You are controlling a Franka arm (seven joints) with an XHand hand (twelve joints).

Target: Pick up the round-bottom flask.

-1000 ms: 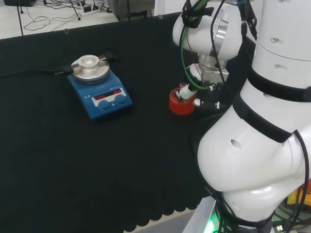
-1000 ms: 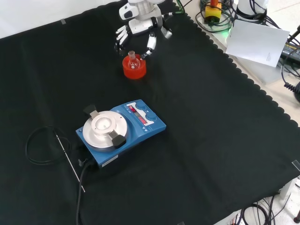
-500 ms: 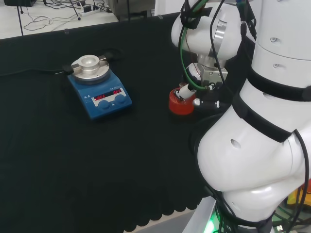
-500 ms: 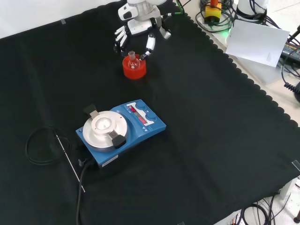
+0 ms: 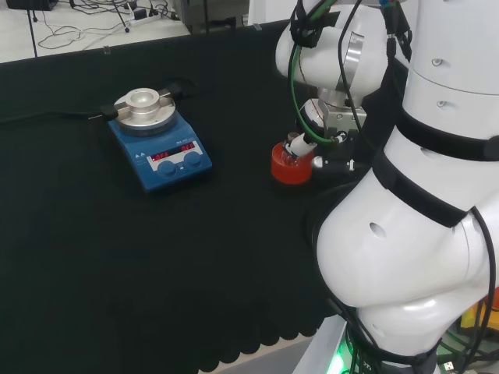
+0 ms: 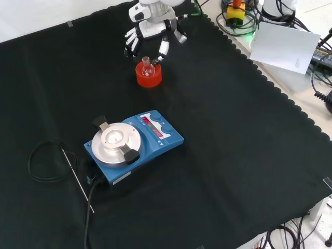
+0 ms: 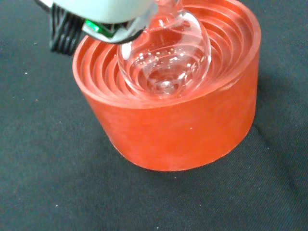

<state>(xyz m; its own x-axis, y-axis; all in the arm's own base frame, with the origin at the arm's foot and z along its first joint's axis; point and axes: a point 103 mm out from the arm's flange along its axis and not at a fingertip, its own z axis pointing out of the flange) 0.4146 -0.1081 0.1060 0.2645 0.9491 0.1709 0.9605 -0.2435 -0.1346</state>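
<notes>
Seated bulb-down in the red ribbed stand [image 6: 148, 75] with neck upright, the round-bottom flask [image 6: 147, 65]; directly behind and above it in the front view, the hand [image 6: 148, 37], fingers [image 6: 162, 50] loosely spread, grasping nothing, flanking the neck.

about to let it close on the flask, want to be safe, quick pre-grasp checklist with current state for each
1. Round-bottom flask seated in the red ribbed stand: ok.
2. Flask upright, neck up, seen from the front view: ok.
3. Hand at the flask, fingers spread either side of the neck: ok.
4. Fingers curled round the neck: not ok, not closed on it.
5. Fingers touching the glass: cannot tell.
6. Hotplate stirrer well apart from the stand: ok.
</notes>
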